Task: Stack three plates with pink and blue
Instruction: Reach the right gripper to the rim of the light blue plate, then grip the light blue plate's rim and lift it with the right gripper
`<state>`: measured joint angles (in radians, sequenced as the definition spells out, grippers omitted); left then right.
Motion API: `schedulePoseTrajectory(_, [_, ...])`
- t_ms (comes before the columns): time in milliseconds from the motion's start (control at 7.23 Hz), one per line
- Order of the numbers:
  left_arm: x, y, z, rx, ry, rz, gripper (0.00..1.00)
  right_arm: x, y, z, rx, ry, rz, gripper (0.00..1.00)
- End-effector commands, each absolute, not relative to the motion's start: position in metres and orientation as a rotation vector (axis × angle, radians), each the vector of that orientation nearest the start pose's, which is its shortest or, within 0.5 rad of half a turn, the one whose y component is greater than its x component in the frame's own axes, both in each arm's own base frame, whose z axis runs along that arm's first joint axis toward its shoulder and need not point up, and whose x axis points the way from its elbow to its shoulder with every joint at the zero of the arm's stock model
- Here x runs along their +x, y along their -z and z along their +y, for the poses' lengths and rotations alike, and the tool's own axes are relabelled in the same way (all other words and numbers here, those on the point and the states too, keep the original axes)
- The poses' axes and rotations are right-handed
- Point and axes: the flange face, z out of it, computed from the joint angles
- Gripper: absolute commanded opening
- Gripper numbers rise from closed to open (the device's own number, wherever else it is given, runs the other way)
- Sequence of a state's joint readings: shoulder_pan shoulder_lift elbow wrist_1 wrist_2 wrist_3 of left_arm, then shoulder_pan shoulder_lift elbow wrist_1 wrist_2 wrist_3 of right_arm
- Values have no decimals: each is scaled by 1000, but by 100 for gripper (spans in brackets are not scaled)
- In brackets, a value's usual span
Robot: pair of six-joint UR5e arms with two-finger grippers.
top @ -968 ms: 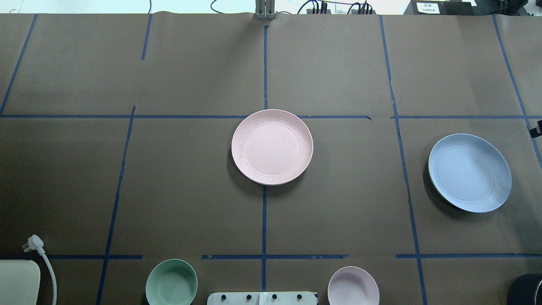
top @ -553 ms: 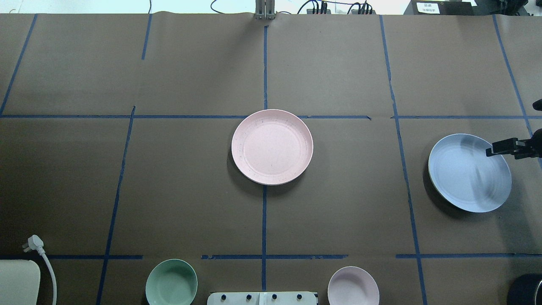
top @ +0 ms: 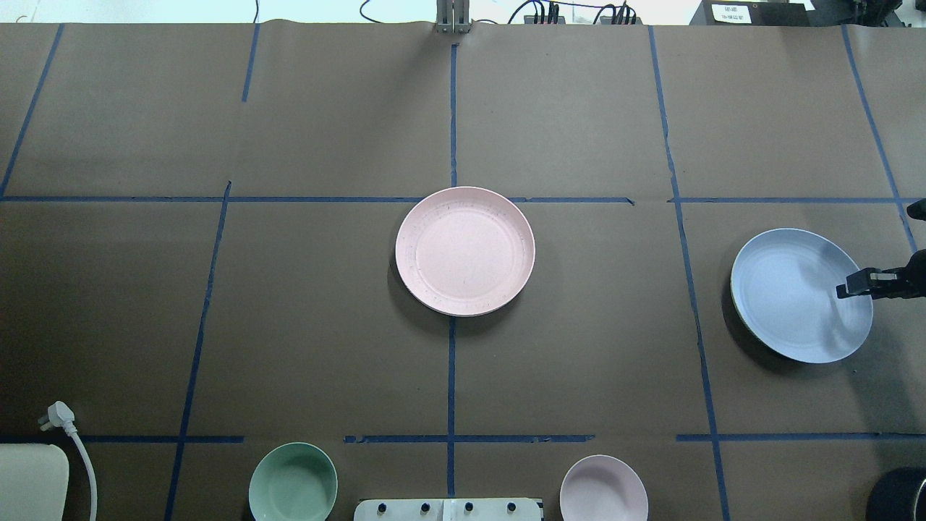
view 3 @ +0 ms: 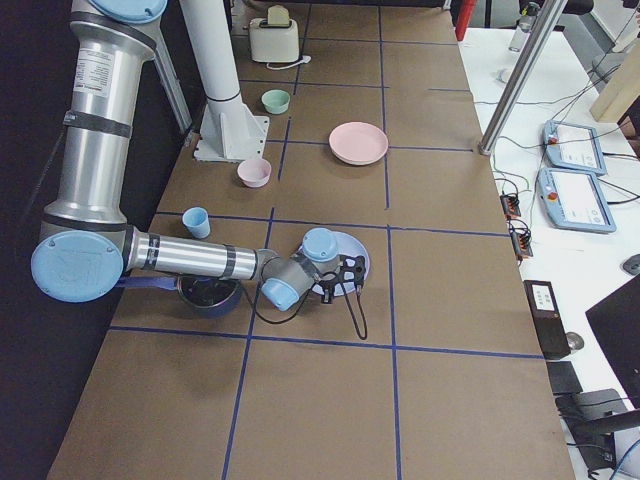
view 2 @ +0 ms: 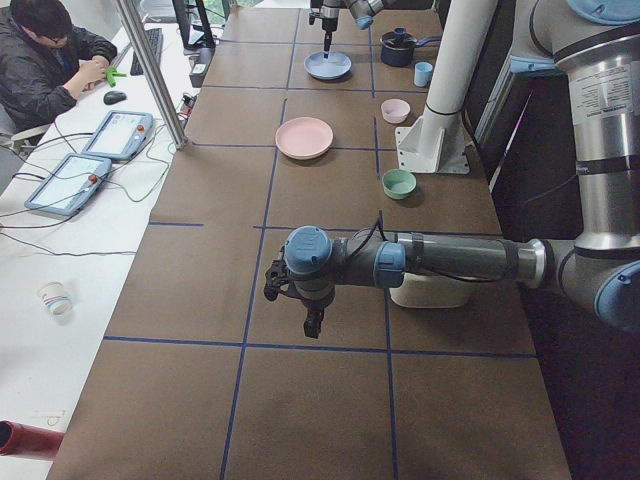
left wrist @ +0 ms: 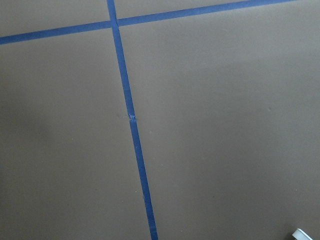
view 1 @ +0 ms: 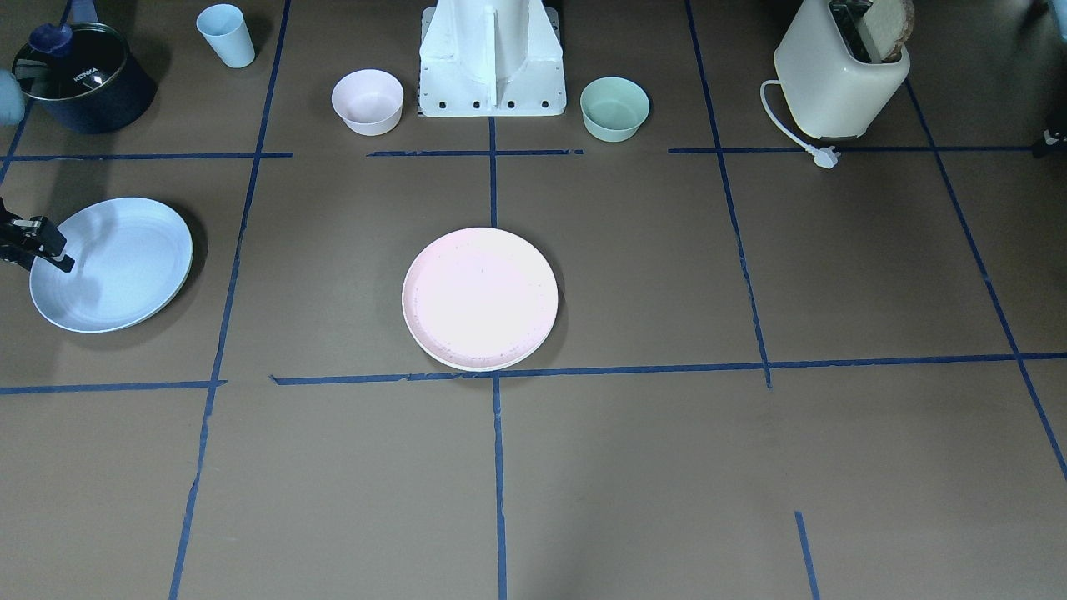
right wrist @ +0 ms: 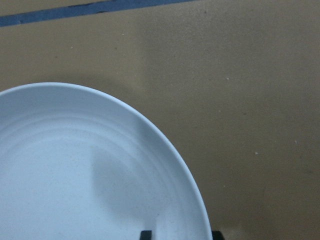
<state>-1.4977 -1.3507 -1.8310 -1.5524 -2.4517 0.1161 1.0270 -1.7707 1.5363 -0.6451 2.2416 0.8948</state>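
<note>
Plates lie well apart on my overhead feed: the pink plate point(top: 464, 251) at the middle of the frame, the blue plate point(top: 799, 294) at the right side. My right gripper point(top: 848, 288) sits at the right edge, over the blue plate's rim; at the bottom of its wrist feed the fingertips point(right wrist: 145, 234) stand parted, one either side of that rim. My left gripper point(view 2: 312, 325) hangs above the table point(view 2: 200, 300) in the lower middle of the left-side view, and I cannot tell its opening
</note>
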Motion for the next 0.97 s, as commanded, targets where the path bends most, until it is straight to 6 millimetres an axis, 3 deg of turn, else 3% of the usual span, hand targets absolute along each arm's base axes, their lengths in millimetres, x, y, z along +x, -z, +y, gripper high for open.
schedulePoseTrajectory(0, [-27, -622, -403, 41, -186, 883, 100, -155, -671, -393, 69, -93, -915, 0])
schedulePoseTrajectory(138, [-27, -622, -403, 41, -186, 884, 100, -155, -668, -394, 71, -90, -920, 0])
schedulePoseTrajectory(415, [-27, -621, -403, 42, -186, 884, 100, -166, -625, -397, 50, -37, -1022, 0])
schedulePoseTrajectory(553, [-27, -621, -403, 42, -186, 884, 100, -179, -587, -417, 38, -81, -1078, 0])
schedulePoseTrajectory(691, [-27, -621, -403, 42, -186, 886, 100, -204, -526, -457, -8, -182, -1122, 0])
schedulePoseTrajectory(830, [-27, -622, -403, 39, -185, 886, 100, -241, -463, -477, -41, -210, -1135, 0])
